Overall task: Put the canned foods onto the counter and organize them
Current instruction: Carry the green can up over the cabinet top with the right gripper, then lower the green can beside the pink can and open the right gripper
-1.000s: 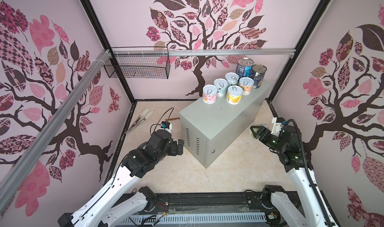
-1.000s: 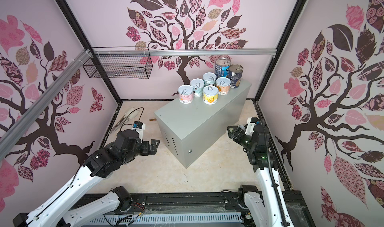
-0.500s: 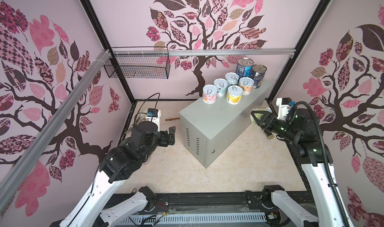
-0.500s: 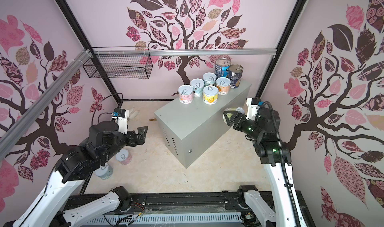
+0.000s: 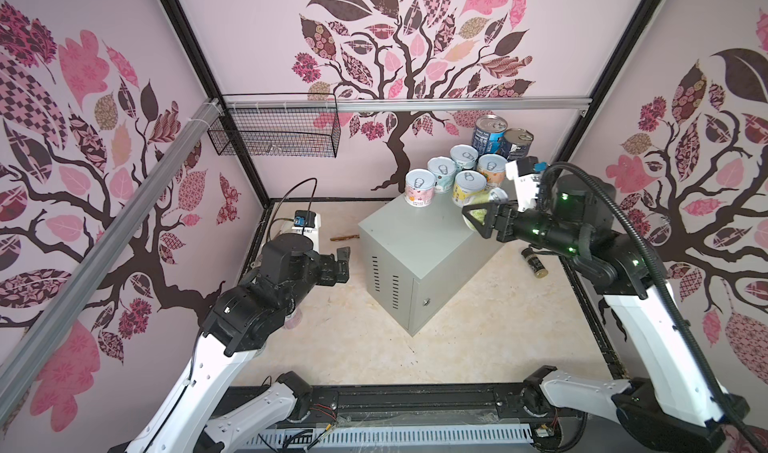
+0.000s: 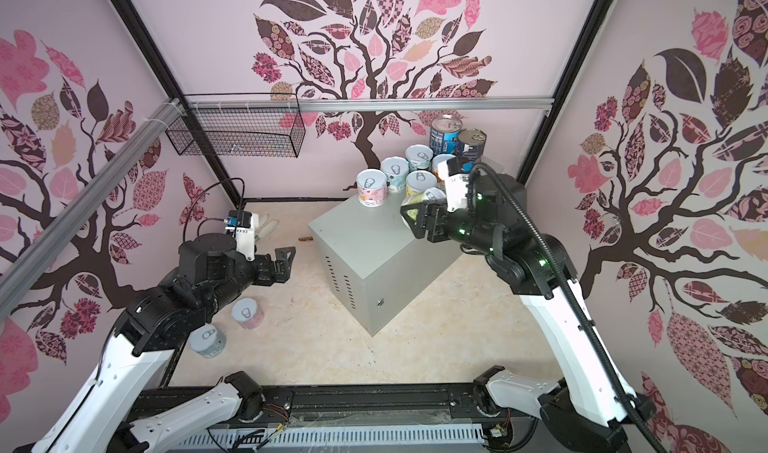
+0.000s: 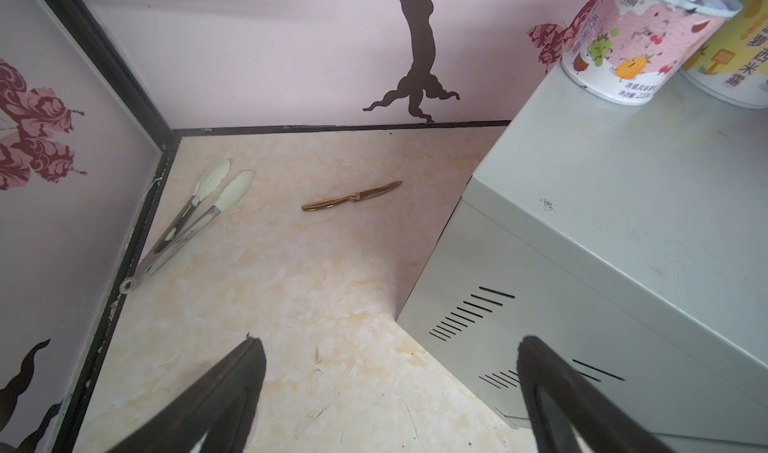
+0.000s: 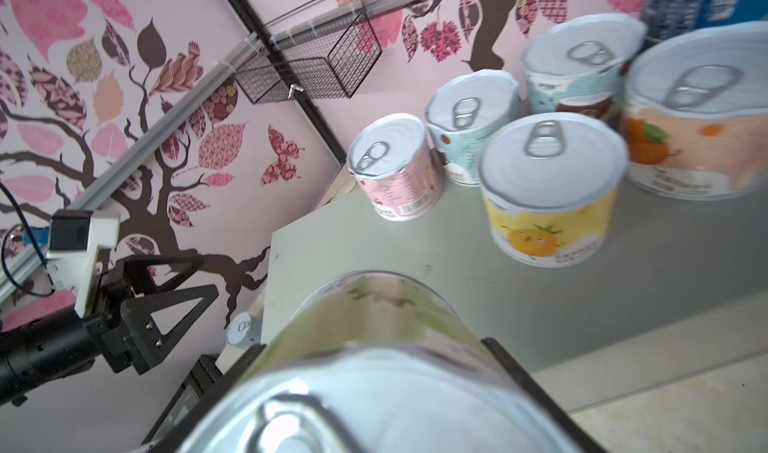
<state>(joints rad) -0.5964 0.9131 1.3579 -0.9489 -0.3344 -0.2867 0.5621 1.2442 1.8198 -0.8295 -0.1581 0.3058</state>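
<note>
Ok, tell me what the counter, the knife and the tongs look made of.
Counter: painted sheet metal, matte grey, going by folded edges and punched vent slots. Knife: probably metal, shiny copper-gold finish all over. Tongs: silvery metal arms, cream tips, likely silicone or plastic.

We see 1 wire basket [image 5: 274, 129] at 10 o'clock, 1 copper knife [image 5: 344, 237] at 9, 1 dark jar [image 5: 534, 262] at 4, plus tongs [image 7: 195, 218].

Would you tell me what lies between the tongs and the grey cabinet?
A copper-coloured knife, on the floor between tongs and cabinet; the left wrist view shows it.
</note>
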